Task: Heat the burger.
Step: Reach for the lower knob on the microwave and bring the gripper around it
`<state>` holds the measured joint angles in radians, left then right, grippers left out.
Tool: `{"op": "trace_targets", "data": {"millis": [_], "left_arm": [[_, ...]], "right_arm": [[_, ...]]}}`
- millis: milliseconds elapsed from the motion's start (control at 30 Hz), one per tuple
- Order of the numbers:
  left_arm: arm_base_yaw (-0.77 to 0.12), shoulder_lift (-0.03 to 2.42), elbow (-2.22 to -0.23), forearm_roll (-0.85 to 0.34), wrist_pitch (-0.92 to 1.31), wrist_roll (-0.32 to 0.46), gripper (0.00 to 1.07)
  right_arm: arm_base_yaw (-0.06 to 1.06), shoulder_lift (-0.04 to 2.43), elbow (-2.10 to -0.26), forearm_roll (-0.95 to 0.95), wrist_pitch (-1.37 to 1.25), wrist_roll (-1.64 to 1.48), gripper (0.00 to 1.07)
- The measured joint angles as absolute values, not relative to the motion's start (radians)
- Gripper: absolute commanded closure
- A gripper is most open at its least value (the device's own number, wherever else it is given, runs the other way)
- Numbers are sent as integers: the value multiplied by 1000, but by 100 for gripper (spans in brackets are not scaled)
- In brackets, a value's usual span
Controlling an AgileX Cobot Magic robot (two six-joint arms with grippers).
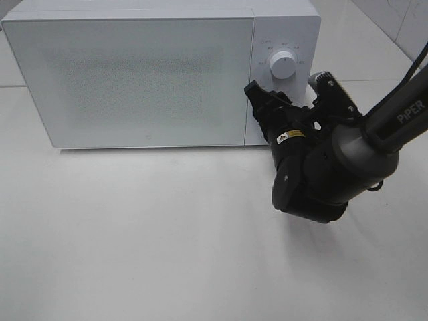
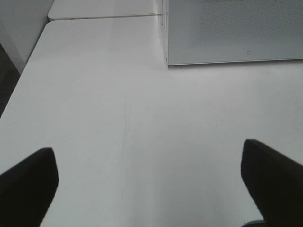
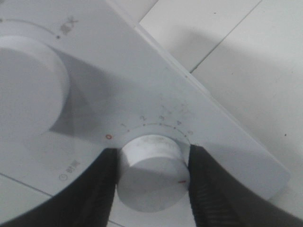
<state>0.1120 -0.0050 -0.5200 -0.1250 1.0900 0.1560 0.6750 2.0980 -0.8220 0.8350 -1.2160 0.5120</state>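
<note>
At microwave (image 1: pixel 134 80) panel, right gripper (image 3: pixel 151 189) clamps timer knob (image 3: pixel 149 161). Turn steadily along numbered scale, jaws square, avoid slipping. Left gripper (image 2: pixel 150 182) spread wide, empty, over counter (image 2: pixel 118 118). No burger in view; door closed, likely inside.

we see the closed white microwave (image 1: pixel 134 80) on the surface (image 1: pixel 134 234); the right gripper (image 1: pixel 287 100) sits at its panel (image 1: pixel 304 30) below the dial (image 1: pixel 281 65).
</note>
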Motion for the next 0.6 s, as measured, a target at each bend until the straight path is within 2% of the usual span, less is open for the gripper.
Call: {"op": "trace_targets", "data": {"millis": [233,600], "left_arm": [[112,-5,-520,-125,1090,156,9],[112,-5,-520,-125,1090,156,9]], "right_arm": [[668,2104,-813,796,-1223,812,107],[667,2105,-813,789,-1227,980,107]]}}
